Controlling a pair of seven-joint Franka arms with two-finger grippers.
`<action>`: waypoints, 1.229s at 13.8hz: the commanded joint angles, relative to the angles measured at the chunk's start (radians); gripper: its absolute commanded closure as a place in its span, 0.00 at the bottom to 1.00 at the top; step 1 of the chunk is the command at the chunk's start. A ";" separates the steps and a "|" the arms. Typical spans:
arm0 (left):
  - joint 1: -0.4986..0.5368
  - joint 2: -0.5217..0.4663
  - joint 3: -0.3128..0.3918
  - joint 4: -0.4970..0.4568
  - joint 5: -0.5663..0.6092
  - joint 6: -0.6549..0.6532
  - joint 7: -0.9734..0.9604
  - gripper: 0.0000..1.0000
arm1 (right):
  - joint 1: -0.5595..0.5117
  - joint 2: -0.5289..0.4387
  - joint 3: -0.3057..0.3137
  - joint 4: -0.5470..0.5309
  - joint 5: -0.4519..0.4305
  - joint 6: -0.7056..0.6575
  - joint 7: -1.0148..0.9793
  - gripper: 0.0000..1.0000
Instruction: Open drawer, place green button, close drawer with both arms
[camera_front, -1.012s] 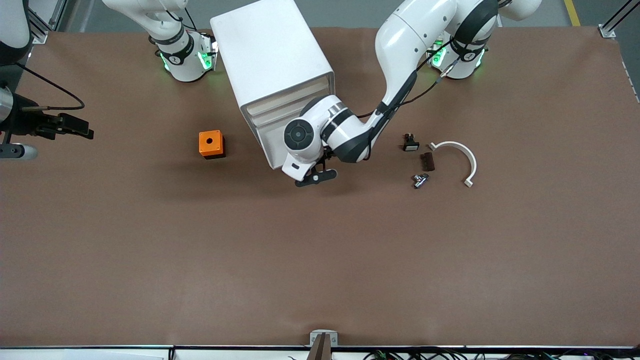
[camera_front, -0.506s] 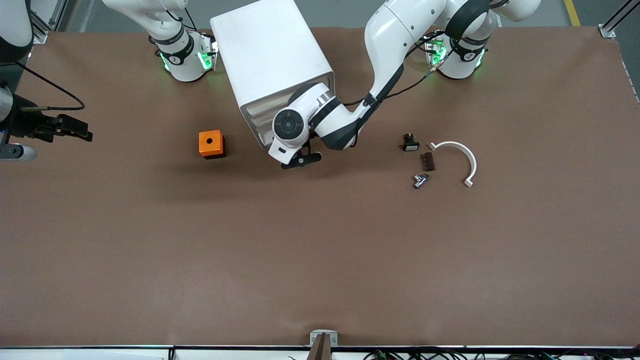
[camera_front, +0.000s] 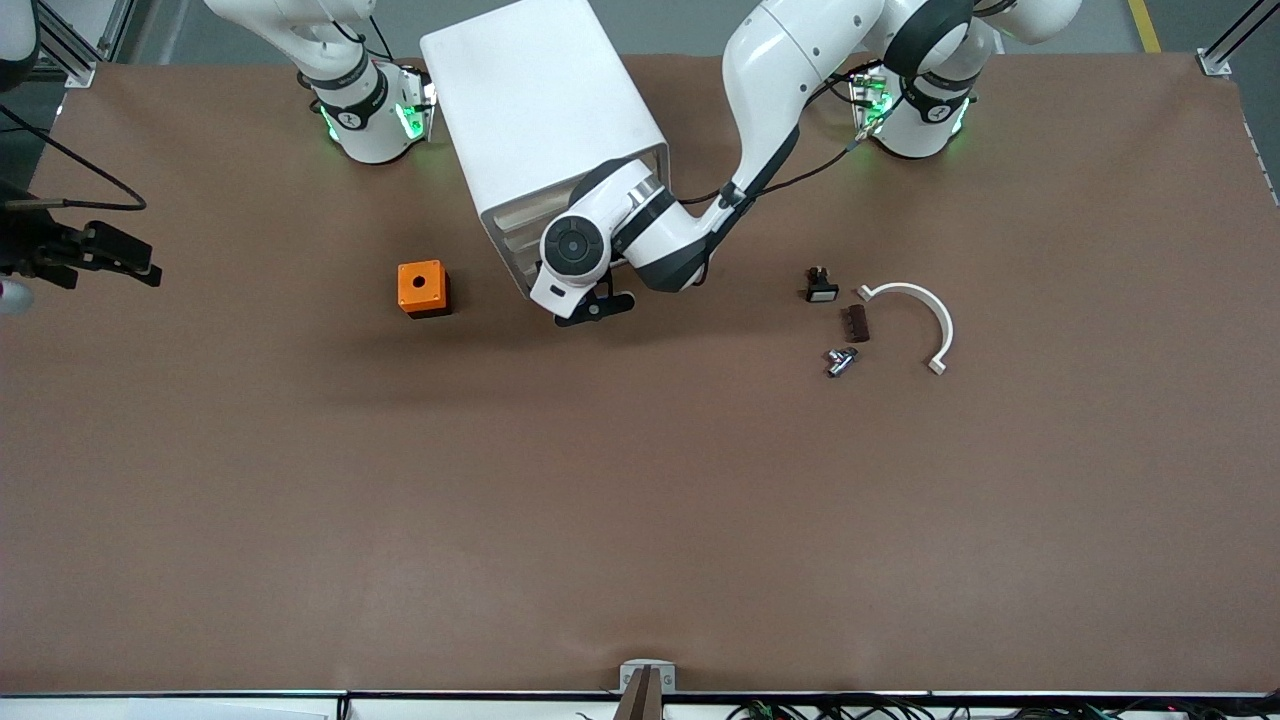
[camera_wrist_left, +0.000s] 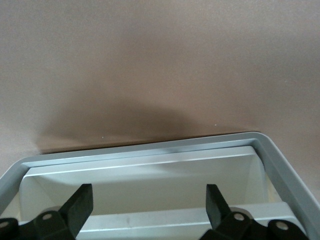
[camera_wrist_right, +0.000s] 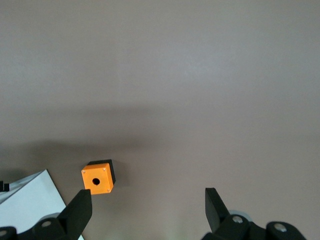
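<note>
The left gripper, fingers spread, has pushed in against the cabinet; the drawer looks nearly closed. The right gripper is drawing back, released, at the right arm's table end.

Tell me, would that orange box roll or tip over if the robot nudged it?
Probably neither. The orange box is a squat cube resting flat on the table, so it would likely slide. It looks like rigid plastic, and the hole in its top hints it is hollow, so fairly light.
</note>
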 joint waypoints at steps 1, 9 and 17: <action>-0.010 -0.005 0.001 -0.007 -0.019 0.000 -0.007 0.01 | -0.012 0.038 0.005 0.075 -0.019 -0.012 -0.002 0.00; 0.147 -0.064 0.006 -0.001 -0.002 0.000 -0.009 0.01 | -0.024 0.024 0.006 0.102 -0.016 -0.061 -0.009 0.00; 0.407 -0.195 0.006 0.000 -0.002 -0.012 -0.022 0.01 | -0.018 -0.045 0.008 0.072 -0.006 -0.077 0.000 0.00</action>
